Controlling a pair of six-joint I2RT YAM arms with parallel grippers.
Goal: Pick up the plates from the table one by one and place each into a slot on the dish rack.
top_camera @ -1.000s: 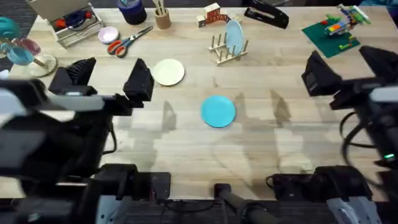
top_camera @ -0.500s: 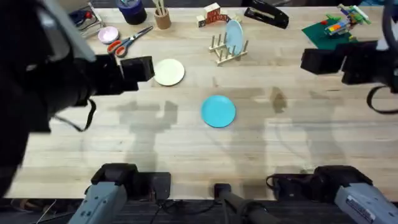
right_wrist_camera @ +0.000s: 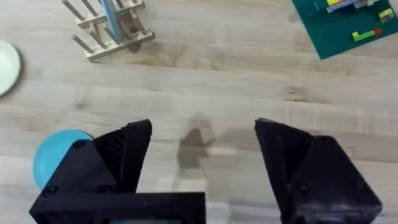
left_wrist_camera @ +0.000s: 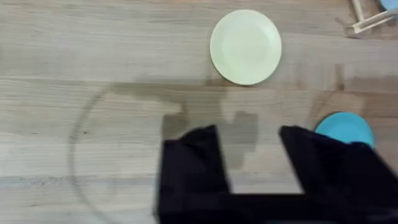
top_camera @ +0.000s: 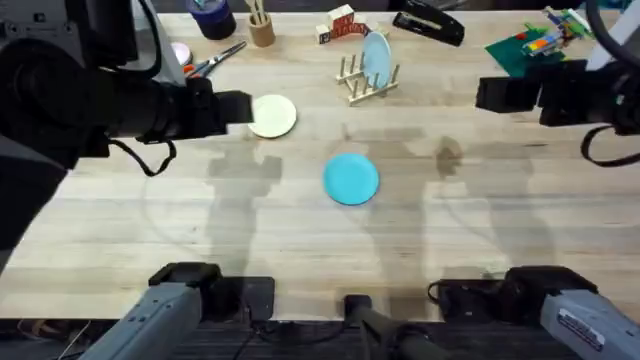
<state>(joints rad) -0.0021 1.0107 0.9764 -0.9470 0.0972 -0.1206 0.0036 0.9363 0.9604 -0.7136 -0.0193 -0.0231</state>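
The turquoise plate (top_camera: pixel 351 179) lies flat mid-table, and the cream plate (top_camera: pixel 271 115) lies farther back to its left. The wooden dish rack (top_camera: pixel 367 78) stands behind them with a pale blue plate (top_camera: pixel 376 55) upright in a slot. My left gripper (top_camera: pixel 232 110) hovers just left of the cream plate. In its wrist view it is open (left_wrist_camera: pixel 249 162) above bare wood, with the cream plate (left_wrist_camera: pixel 245 46) and turquoise plate (left_wrist_camera: pixel 344 129) apart from it. My right gripper (top_camera: pixel 497 94) hangs at the right, open (right_wrist_camera: pixel 202 162), far from the rack (right_wrist_camera: pixel 109 31) and turquoise plate (right_wrist_camera: pixel 53 155).
Along the back edge stand scissors (top_camera: pixel 205 62), a pink dish (top_camera: pixel 180 52), a wooden cup of sticks (top_camera: pixel 262 28), small blocks (top_camera: pixel 342 22), a black stapler (top_camera: pixel 430 25) and a green brick baseplate (top_camera: pixel 535 45). Bare wood surrounds the turquoise plate.
The left arm has lowered and swung, bringing its gripper beside the cream plate. The right arm has lowered and shifted slightly toward the middle. Neither plate has moved.
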